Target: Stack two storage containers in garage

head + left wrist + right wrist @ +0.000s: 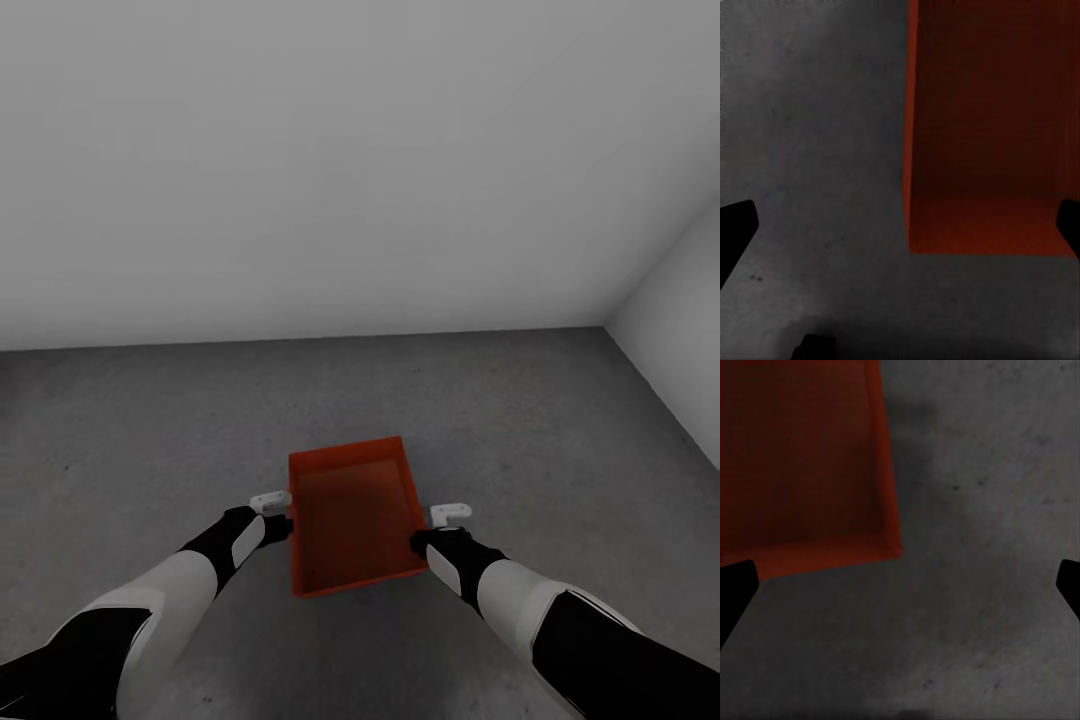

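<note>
The left gripper sits at the left long wall of the storage container, and the right gripper sits at its right long wall near the front corner. In the wrist views both pairs of dark fingertips stand wide apart, with one wall of the bin between them on each side, so both pincers are spread, not clamped. Whether the fingers touch the walls cannot be told. The container is an orange-red open-top rectangular bin with plain, smooth, slightly tapered walls and a flat bottom, and nothing lies inside it. It sits over the floor, a dark grey, mottled, speckled concrete surface, near a corner of plain white walls.
</note>
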You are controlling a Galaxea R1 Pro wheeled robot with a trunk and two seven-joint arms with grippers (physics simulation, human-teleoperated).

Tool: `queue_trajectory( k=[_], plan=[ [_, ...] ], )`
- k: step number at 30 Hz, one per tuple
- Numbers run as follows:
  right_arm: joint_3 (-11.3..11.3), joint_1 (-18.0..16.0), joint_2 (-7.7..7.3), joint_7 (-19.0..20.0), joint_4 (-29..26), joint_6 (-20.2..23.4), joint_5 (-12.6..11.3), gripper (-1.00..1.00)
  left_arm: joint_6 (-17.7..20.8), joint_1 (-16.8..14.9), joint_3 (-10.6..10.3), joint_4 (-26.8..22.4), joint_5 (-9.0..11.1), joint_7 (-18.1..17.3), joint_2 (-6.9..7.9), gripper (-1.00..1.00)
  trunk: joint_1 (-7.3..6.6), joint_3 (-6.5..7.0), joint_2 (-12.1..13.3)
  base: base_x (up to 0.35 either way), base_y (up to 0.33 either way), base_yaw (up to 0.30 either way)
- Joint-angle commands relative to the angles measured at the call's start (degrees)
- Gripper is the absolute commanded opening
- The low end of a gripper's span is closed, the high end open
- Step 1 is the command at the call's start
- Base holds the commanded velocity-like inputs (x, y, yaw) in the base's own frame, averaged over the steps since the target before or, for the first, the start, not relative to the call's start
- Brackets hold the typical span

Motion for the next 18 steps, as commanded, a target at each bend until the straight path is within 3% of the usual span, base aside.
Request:
queue_trajectory(
  k=[1,18],
  plan=[
    [0.46,-0.02,0.01,-0.32,-0.12,0.38,-0.32,1.00,0.29,0.01,0.07,-0.12,0.49,0.36,-0.02,1.00,-0.23,0.15,0.40,0.000,0.000,0.000],
    [0.43,-0.02,0.05,-0.40,-0.13,0.36,-0.45,1.00,0.29,0.01,0.06,-0.12,0.49,0.44,-0.11,1.00,-3.96,3.29,7.22,0.000,0.000,0.000]
  ],
)
